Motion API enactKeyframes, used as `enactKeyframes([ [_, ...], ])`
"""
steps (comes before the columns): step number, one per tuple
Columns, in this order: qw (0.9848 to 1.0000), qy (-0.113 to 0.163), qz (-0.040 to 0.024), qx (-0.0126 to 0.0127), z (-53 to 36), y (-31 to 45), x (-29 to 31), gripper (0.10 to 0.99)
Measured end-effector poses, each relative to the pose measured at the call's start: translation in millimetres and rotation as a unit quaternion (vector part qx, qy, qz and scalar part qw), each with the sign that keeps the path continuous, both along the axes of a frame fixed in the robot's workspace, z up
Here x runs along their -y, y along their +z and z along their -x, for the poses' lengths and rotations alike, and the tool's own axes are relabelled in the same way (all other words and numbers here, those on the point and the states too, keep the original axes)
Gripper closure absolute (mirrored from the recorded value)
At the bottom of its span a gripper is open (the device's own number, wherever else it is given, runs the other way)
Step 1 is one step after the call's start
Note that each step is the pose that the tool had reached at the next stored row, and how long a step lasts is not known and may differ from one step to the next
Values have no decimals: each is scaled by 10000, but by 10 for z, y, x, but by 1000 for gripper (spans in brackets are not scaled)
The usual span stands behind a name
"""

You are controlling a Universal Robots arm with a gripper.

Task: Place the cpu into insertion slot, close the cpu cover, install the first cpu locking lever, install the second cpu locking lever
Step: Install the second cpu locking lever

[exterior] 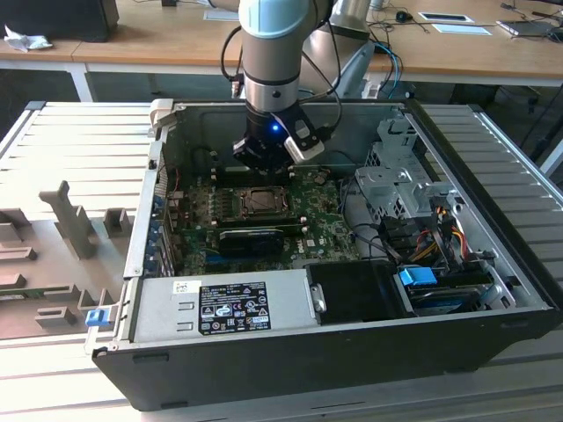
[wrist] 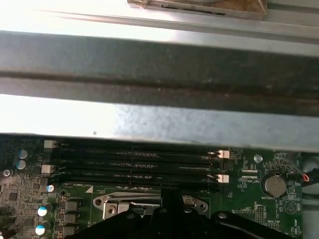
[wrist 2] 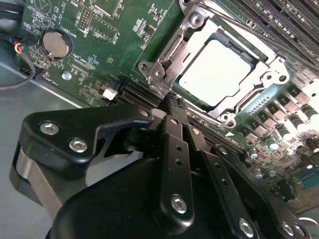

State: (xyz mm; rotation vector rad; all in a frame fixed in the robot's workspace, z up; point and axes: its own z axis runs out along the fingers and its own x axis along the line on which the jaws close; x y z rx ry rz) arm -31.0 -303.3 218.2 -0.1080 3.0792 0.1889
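While cpu (wrist 2: 215,72) lies flat in insertion slot (wrist 2: 197,37) | cpu cover (wrist 2: 279,79) down

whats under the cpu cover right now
In the second wrist view the cpu cover lies closed over the insertion slot, and the cpu's silver top shows through its window. The cpu's edges and the slot's contacts beneath are hidden.

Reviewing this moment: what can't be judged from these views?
- Locking levers: whether they are latched around the cpu cover is unclear in the second wrist view.
- Insertion slot: too small in the exterior view.
- Cpu: its edges hidden by the cpu cover.
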Motion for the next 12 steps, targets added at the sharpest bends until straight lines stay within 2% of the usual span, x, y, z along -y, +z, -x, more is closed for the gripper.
enactKeyframes([
  [2, 10000, 0, 0, 0, 0, 48, 0, 980],
  [12, 10000, 0, 0, 0, 0, 158, 0, 980],
])
